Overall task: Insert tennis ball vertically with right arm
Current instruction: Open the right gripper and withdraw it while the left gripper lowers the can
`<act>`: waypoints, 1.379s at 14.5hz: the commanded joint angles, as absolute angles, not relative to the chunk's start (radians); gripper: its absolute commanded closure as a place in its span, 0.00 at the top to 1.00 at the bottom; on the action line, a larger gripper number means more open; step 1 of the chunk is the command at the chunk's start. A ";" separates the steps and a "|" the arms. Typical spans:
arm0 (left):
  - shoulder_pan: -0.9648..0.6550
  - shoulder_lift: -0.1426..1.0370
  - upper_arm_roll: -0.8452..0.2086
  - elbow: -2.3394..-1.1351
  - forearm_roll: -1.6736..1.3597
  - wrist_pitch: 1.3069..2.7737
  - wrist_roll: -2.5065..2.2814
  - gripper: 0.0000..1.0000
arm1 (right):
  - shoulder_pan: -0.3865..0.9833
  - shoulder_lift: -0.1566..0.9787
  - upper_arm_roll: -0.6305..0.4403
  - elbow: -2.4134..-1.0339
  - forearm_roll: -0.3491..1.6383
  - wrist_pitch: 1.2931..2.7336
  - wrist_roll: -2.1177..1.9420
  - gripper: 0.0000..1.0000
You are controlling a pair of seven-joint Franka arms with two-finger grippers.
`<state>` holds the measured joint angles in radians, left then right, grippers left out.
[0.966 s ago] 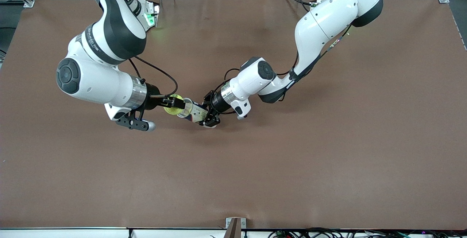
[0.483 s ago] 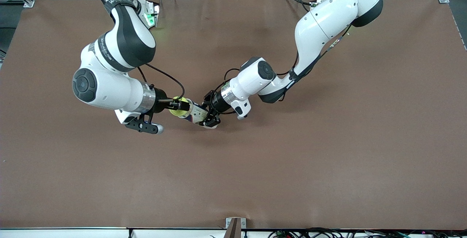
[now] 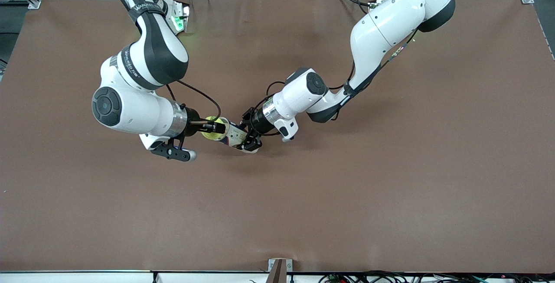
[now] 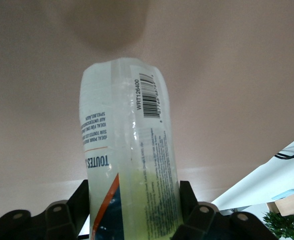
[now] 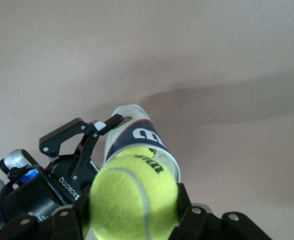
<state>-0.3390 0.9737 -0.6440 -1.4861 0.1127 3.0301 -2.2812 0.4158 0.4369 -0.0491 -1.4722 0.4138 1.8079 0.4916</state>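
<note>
A yellow tennis ball [image 3: 210,129] is clamped in my right gripper [image 3: 215,128], which is shut on it; in the right wrist view the ball [image 5: 134,197] fills the space between the fingers [image 5: 183,200]. A clear plastic ball can [image 3: 233,134] with a printed label is held tilted above the table. My left gripper [image 3: 250,139] is shut on its closed end. The ball sits right at the can's open mouth [image 5: 163,159]. In the left wrist view the can [image 4: 127,150] stands between the fingers [image 4: 187,197]. The left gripper also shows in the right wrist view [image 5: 82,142].
The brown table [image 3: 390,187] stretches wide around both grippers. A small device with a green light [image 3: 179,19] sits near the right arm's base. A metal bracket [image 3: 279,268] is at the table edge nearest the front camera.
My right arm has moved toward the left arm's end, carrying the ball up to the can's mouth. The left arm and can have stayed still.
</note>
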 commanded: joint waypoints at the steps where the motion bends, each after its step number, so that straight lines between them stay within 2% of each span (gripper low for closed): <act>1: -0.347 0.971 -0.643 -1.476 0.089 3.033 -2.290 0.75 | 0.416 0.437 -0.049 -1.471 0.397 1.799 0.505 0.42; 2: -0.347 0.971 -0.643 -1.476 0.089 3.033 -2.290 0.75 | 0.416 0.436 -0.049 -1.470 0.397 1.799 0.506 0.46; 4: -0.351 0.971 -0.643 -1.476 0.089 3.033 -2.290 0.76 | 0.416 0.436 -0.049 -1.470 0.397 1.799 0.508 0.87; 5: -0.351 0.971 -0.643 -1.474 0.087 3.033 -2.290 0.77 | 0.416 0.436 -0.049 -1.470 0.397 1.799 0.509 1.00; 15: -0.350 0.971 -0.643 -1.474 0.086 3.033 -2.295 0.76 | 0.407 0.433 -0.055 -1.459 0.397 1.796 0.502 1.00; 20: -0.351 0.971 -0.641 -1.474 0.086 3.037 -2.324 0.66 | 0.331 0.410 -0.054 -1.457 0.347 1.715 0.468 1.00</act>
